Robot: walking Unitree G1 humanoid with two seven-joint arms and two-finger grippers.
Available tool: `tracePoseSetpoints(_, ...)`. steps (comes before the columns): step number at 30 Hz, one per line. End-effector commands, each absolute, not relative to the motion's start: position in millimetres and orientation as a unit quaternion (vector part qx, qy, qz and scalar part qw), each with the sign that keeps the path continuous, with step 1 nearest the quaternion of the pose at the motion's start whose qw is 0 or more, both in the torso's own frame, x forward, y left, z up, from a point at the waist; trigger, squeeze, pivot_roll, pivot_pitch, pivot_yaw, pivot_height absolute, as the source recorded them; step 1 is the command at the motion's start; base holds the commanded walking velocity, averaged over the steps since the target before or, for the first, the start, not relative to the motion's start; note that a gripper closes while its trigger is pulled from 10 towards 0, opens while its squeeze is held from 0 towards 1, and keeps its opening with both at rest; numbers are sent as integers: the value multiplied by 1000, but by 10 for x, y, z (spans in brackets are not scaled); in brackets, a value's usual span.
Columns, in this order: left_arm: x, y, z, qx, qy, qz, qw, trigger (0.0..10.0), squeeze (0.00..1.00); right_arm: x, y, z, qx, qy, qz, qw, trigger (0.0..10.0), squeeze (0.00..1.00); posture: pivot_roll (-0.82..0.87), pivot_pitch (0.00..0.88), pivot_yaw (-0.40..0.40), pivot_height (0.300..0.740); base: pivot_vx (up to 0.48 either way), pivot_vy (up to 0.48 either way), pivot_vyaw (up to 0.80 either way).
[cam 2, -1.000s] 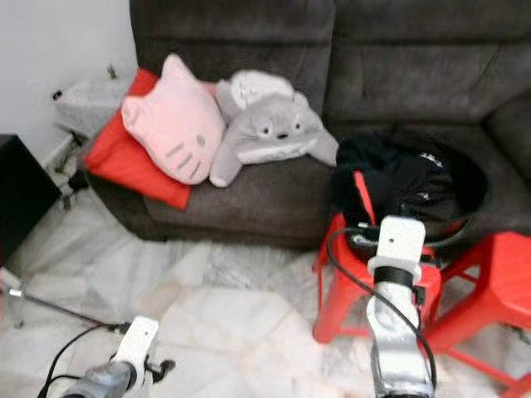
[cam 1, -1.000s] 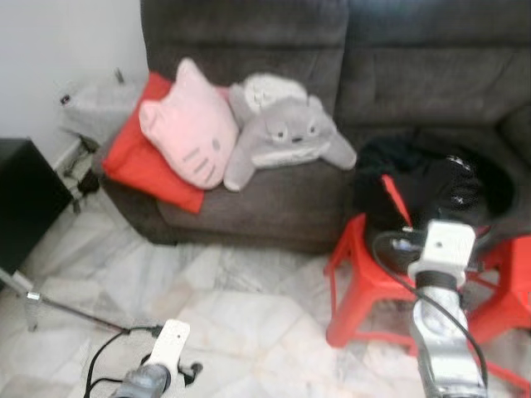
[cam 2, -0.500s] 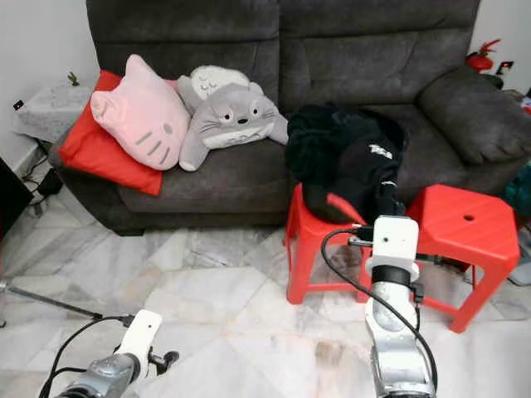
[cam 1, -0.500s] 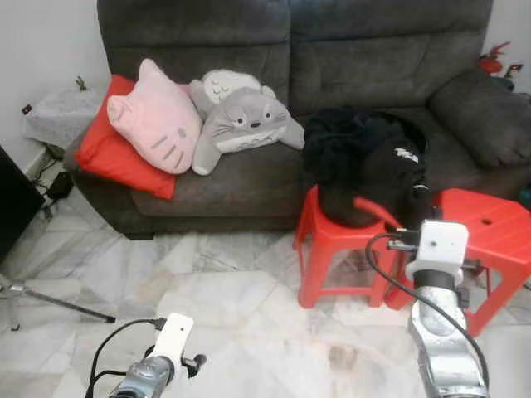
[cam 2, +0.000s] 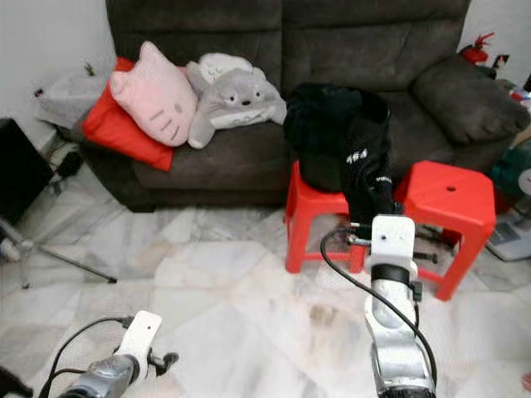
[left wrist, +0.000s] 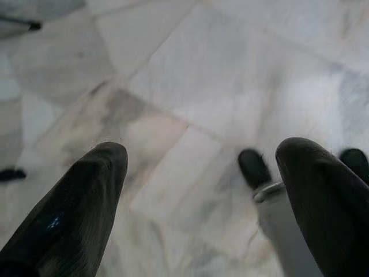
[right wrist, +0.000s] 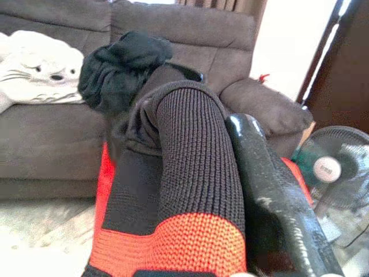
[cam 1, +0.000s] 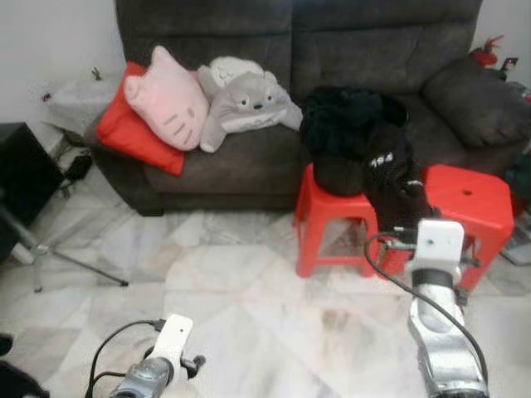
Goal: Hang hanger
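One black garment [cam 2: 365, 166], soft and floppy, hangs from the right tool [right wrist: 230, 190], clamped in ribbed cloth over the red stool [cam 2: 319, 203]; no hanger shows. Left tool [left wrist: 202, 190] gapes empty above the floor [cam 1: 232, 290]; grip any hanger by its stiff neck.

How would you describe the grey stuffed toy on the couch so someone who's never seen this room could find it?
Start at the dark grey couch along the back wall and look to its left seat. There, a red cushion, a pink cat-face pillow and the grey plush lie in a row. The plush is nearest the couch's middle, the only grey one, with small ears, whiskers and a pale belly.
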State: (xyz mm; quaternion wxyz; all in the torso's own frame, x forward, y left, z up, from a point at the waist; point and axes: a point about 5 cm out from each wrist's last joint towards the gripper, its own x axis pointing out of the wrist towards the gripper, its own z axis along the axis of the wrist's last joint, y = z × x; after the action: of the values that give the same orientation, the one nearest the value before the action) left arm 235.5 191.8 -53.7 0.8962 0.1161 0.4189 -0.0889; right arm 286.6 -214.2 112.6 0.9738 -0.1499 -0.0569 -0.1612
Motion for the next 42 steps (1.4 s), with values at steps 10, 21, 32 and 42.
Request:
tracePoseSetpoints(10,2312,1925,-568,121,428,-86,891,10000,0,2888,-2133,1201,-153,-78,-160,972,10000,0,-202,0,73,740,0,0,0)
tracePoseSetpoints(21,2301,1923,-576,125,433,-90,888,10000,0,2942,-2088,929,-209,2,-130,969,10000,0,-207,0,76,740,0,0,0)
tracePoseSetpoints(32,2309,1910,-574,120,434,-85,889,10000,0,2883,-2249,176,-48,194,-174,964,10000,0,-190,0,71,740,0,0,0)
tracePoseSetpoints(42,2344,1892,-555,108,427,-73,895,10000,0,2872,-2257,7,-38,257,-164,952,10000,0,-162,0,41,740,0,0,0)
